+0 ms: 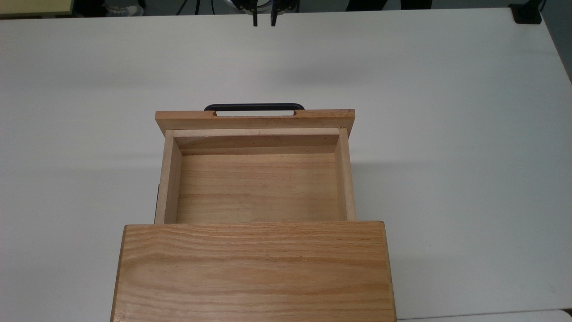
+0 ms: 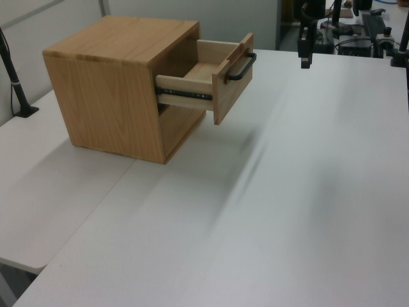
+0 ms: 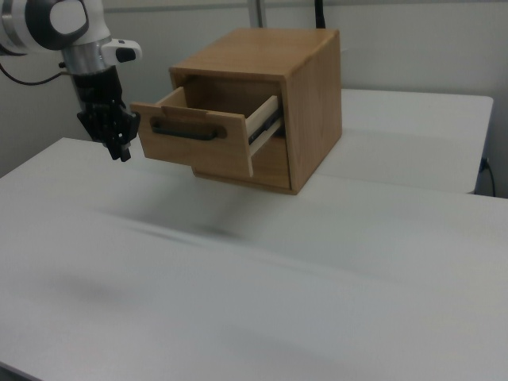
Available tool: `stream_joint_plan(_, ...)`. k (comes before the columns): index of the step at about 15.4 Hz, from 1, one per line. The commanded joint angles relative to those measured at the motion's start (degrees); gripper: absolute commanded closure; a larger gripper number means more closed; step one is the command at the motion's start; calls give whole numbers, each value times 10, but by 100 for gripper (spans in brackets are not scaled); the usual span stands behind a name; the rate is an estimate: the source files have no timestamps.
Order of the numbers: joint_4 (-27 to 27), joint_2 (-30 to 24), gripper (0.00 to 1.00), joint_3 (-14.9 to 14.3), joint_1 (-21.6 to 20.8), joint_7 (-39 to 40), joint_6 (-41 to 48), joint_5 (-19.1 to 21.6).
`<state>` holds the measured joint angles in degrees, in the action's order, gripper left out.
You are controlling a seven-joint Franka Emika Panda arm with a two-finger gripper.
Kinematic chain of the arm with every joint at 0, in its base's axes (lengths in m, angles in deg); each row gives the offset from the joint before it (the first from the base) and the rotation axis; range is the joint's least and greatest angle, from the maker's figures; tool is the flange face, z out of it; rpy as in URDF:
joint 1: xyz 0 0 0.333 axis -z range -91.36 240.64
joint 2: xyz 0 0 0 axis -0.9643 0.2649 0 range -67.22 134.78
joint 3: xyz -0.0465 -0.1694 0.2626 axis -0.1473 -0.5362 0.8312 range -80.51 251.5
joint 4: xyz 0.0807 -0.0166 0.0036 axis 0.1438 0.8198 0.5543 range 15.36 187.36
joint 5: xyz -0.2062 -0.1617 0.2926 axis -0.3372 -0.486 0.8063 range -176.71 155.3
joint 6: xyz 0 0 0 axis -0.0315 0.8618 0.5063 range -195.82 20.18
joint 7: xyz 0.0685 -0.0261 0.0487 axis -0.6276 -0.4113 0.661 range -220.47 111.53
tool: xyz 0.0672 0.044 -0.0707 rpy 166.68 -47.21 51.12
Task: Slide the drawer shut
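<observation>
The scene is seen from above in the top view, behind the cabinet (image 1: 252, 273), looking steeply down over the open drawer (image 1: 255, 179) toward the table's (image 1: 447, 134) far edge. In the left view the drawer's side is seen from an elevated corner, farther back. In the right view the handle (image 3: 184, 131) side is faced, probably from somewhat lower. Cabinet, drawer and table are shared by all three.
</observation>
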<state>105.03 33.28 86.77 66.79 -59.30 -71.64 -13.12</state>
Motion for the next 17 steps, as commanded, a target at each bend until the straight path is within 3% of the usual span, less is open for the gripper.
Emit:
stream_joint_plan(1,-9,18,100,-2,-1,12,-18,11)
stream_joint_plan(6,-12,40,100,-3,5,20,-60,13)
stream_joint_plan(13,-110,146,100,-4,6,20,-84,8)
stream_joint_plan(17,-131,182,100,-4,6,16,-143,7)
